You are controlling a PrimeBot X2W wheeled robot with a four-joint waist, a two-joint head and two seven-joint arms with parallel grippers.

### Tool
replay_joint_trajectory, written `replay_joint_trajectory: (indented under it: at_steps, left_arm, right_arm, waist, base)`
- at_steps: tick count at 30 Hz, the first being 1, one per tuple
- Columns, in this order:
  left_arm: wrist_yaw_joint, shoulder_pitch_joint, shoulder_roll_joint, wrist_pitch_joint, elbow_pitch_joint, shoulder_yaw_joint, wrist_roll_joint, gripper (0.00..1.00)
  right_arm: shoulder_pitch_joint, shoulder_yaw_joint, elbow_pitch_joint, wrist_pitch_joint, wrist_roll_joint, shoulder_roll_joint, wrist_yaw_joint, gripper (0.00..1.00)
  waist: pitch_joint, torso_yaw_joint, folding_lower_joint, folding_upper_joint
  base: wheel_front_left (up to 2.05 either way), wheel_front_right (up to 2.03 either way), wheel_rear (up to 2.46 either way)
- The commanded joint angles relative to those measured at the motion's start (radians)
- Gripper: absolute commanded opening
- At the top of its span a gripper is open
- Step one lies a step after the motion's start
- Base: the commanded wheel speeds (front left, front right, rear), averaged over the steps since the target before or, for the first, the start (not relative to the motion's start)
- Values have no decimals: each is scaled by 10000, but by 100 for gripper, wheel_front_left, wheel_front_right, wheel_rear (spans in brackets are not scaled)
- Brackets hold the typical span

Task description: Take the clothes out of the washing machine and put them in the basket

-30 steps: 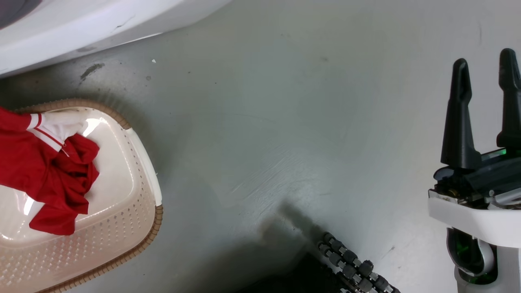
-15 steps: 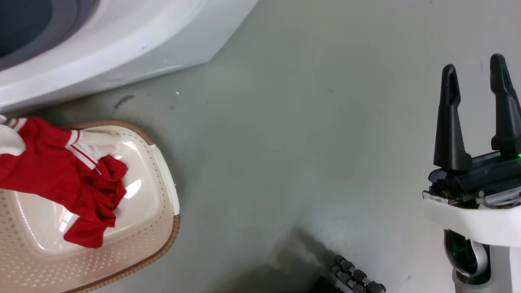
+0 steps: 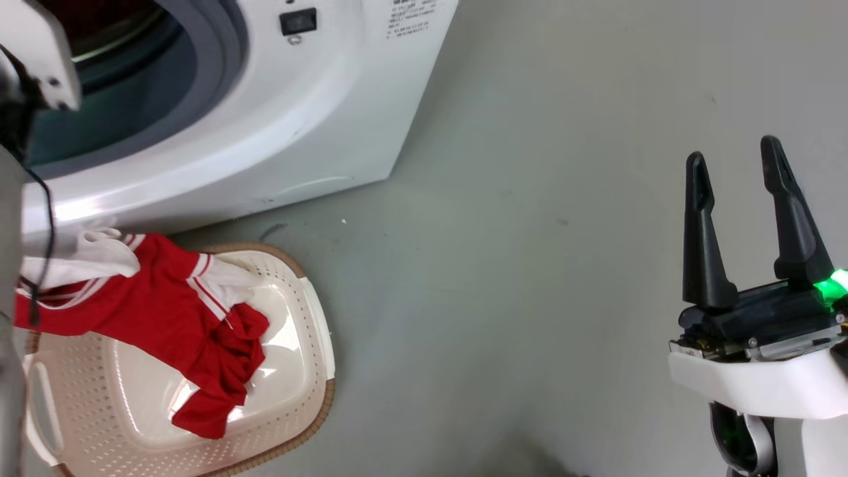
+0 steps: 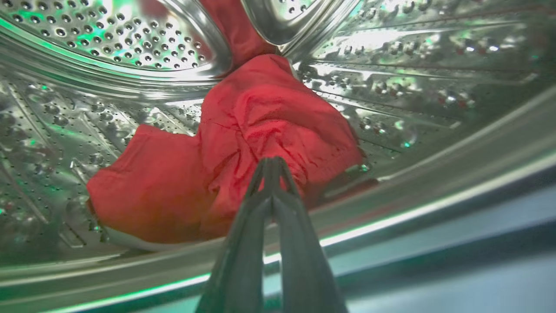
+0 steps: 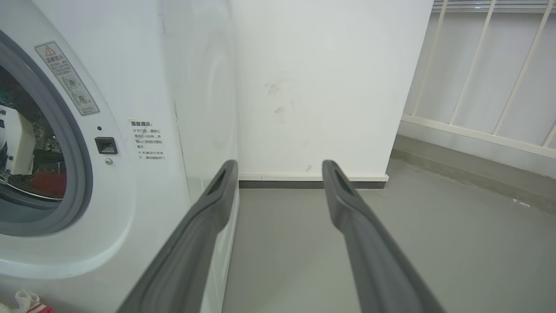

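Two red clothes items in stock.

First garment (image 3: 165,318): draped across the basket (image 3: 311,404), with its white trim hanging over the rim nearest the washing machine (image 3: 318,119).

Second garment (image 4: 243,152): crumpled low in the drum (image 4: 108,39).

My left gripper (image 4: 271,161): fingers pressed together, tips at the second garment. I cannot tell whether any fabric is pinched.

My right gripper (image 3: 732,152): fingers spread, holding nothing, above the floor.

Risks: I may pull back with nothing caught, or the cloth may drag on the drum lip and slip free.

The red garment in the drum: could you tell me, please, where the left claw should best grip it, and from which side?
I'd grip the red garment at its bunched, raised middle fold, coming straight in through the door opening; its edges lie flat against the drum wall.
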State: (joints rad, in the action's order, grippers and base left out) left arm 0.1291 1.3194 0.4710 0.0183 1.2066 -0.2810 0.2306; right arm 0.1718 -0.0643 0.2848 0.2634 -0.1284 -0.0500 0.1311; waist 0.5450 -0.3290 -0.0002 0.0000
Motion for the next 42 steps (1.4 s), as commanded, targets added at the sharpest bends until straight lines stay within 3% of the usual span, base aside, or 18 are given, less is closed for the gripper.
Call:
replay_joint_trajectory:
  at_steps: [1, 6, 7, 8, 13, 19, 28, 35, 42]
  left_arm:
    - [1, -336, -58, -119, -26, -73, 126, 0]
    - [2, -675, -27, -148, -128, -330, 370, 0]
    - [2, -657, -44, -65, -155, -399, 409, 20]
    - [2, -598, -28, 54, -181, -490, 423, 100]
    - [2, 61, 178, 568, -439, -754, 429, 100]
    - [2, 1293, 464, 1961, -357, -764, 586, 100]
    - [-14, 3258, 743, 5065, -4, -1210, 366, 100]
    - [-120, 4286, 1017, 6869, 178, -1458, 238, 100]
    - [-263, 4369, 1027, 7241, 68, -1712, 135, 100]
  right_arm:
    - [-128, -27, -22, 20, 106, -4, -7, 100]
    - [-249, -111, -5, 20, 220, -6, -7, 100]
    - [-253, -120, 5, 20, 229, -6, -7, 100]
    - [-249, -127, 17, 20, 221, -4, -7, 100]
    - [-51, -143, 104, 20, 52, -4, -7, 100]
    - [195, -139, 203, 20, -284, -3, -7, 100]
    - [542, -108, 368, 20, -849, -1, -7, 100]
    - [670, -110, 533, 20, -1146, -3, -7, 100]
    - [718, -6, 643, 20, -1262, -3, -7, 100]
  waist:
    - [-365, 216, 2, 0]
    - [-527, 264, 2, 0]
    - [-519, 258, 2, 0]
    - [-490, 241, 2, 0]
    - [-53, 36, 2, 0]
    - [879, -385, 2, 0]
    - [2137, -942, 2, 0]
    - [2788, -1270, 2, 0]
    - [3109, -1313, 2, 0]
  base:
    - [0, 0, 0]
    - [0, 0, 0]
    - [0, 0, 0]
    - [0, 0, 0]
    - [0, 0, 0]
    - [0, 0, 0]
    - [0, 0, 0]
    - [0, 0, 0]
    - [0, 0, 0]
